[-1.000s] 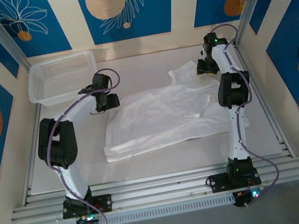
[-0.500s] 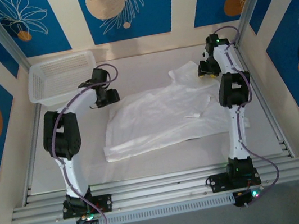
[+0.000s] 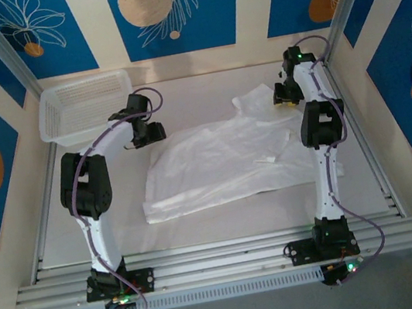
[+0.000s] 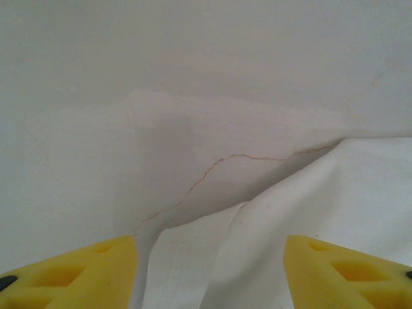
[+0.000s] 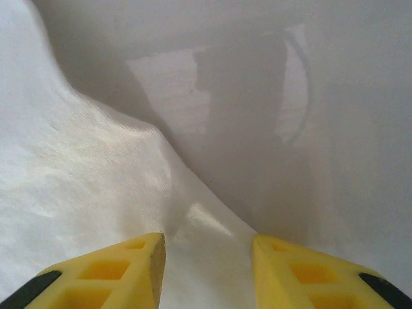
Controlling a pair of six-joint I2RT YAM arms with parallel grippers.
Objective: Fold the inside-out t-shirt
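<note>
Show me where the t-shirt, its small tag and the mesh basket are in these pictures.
t-shirt (image 3: 215,161), top external view, middle of the body.
small tag (image 3: 267,160), top external view, centre of the tag.
mesh basket (image 3: 83,81), top external view, far rim.

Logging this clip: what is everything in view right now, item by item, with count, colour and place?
t-shirt: one, white, spread wrinkled across the middle of the table
tag: one, small, white, on the t-shirt's right part
mesh basket: one, white, far left corner, apart from the shirt
table: one, white surface under everything
rails: a set, silver, along the near edge
wall panels: several, blue and cream, around the table
left gripper: one, yellow fingers, apart, at the shirt's far left edge
right gripper: one, yellow fingers, apart with cloth between them, at the shirt's far right corner
</note>
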